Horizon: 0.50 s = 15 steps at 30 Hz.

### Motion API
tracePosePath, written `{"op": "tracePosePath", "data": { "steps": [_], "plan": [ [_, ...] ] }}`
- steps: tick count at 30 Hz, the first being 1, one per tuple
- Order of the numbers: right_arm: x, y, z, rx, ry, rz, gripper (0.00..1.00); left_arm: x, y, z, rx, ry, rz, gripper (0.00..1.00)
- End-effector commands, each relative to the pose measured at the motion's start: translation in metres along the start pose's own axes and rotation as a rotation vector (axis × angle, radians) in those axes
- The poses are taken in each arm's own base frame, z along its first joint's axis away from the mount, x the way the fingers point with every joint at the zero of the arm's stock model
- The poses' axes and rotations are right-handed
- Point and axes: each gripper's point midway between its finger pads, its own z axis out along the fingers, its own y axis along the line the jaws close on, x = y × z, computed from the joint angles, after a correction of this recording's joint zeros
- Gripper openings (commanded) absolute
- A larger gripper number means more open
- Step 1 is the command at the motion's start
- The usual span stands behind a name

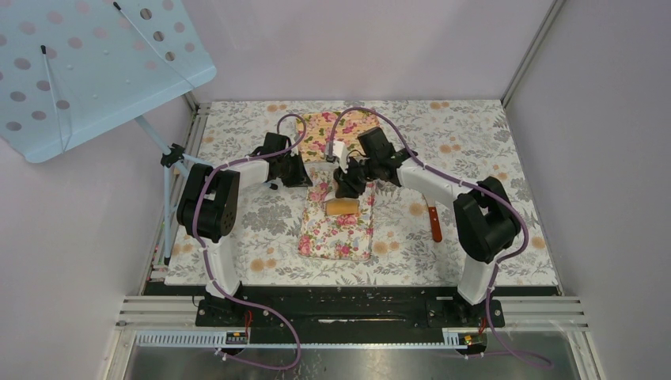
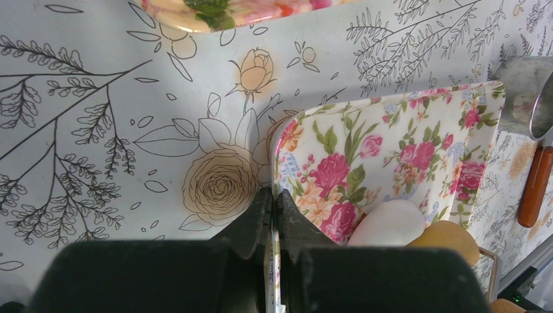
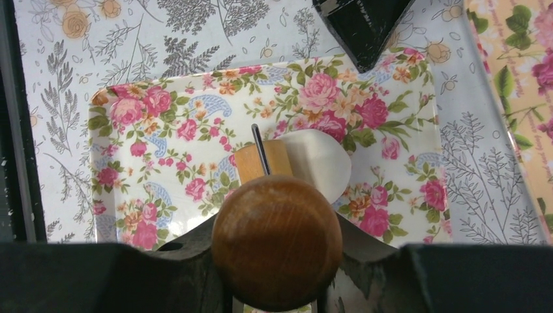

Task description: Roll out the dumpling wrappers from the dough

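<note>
Wooden roller (image 1: 343, 207) lies on the floral tray (image 1: 336, 241) at table centre in the top view, and its barrel's long axis reads 9–3. The right gripper (image 1: 349, 188) sits at its 12 o'clock. The left gripper (image 1: 303, 176) is at 10 o'clock, on the tray's far-left corner. I cannot separate the dough from the roller here. A second tray (image 1: 332, 127) lies at 12 and an orange-handled tool (image 1: 434, 224) at 3, both off the floral tray.

Left wrist view: the left gripper (image 2: 272, 218) is clenched on the floral tray's (image 2: 391, 130) thin rim, pinning it. The dough (image 2: 390, 222), a flattened white pad, lies at 3 o'clock from the jaws, inside the tray and touching the roller (image 2: 447, 238). A metal ring (image 2: 529, 91) is at 2 o'clock, beyond the rim.

Right wrist view: the right gripper (image 3: 277, 287) is grasping the roller's round knob (image 3: 277, 238). The barrel (image 3: 261, 163) runs away toward 12. The dough (image 3: 323, 163) pokes out on its 3 o'clock side, touching it, near the centre of the floral tray (image 3: 163, 130).

Judgement: the right arm does the work, and the stroke should go crosswise to the barrel, toward 3. Tray floor is open along 9–3, but the rim and the left gripper (image 3: 362, 39) are close at 12. The pad is lopsided, not yet a round wrapper.
</note>
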Motion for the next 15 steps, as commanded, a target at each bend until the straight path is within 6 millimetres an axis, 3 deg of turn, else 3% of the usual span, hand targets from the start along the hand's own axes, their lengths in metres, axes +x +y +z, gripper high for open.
{"op": "tracePosePath", "data": {
  "steps": [1,10,12,15],
  "plan": [
    [0.061,0.037,-0.003,-0.093,0.178,0.116,0.0,0.029,0.011,0.006,-0.019,0.105,-0.029,0.0],
    [0.072,0.057,-0.005,-0.133,0.208,0.135,0.0,0.028,0.01,0.005,-0.011,0.103,-0.03,0.0],
    [0.059,0.063,-0.012,-0.149,0.185,0.133,0.0,0.028,0.01,0.005,-0.004,0.106,-0.03,0.0],
    [0.021,0.068,-0.034,-0.137,0.098,0.101,0.0,0.03,0.005,0.006,0.038,0.131,-0.03,0.0]
  ]
}}
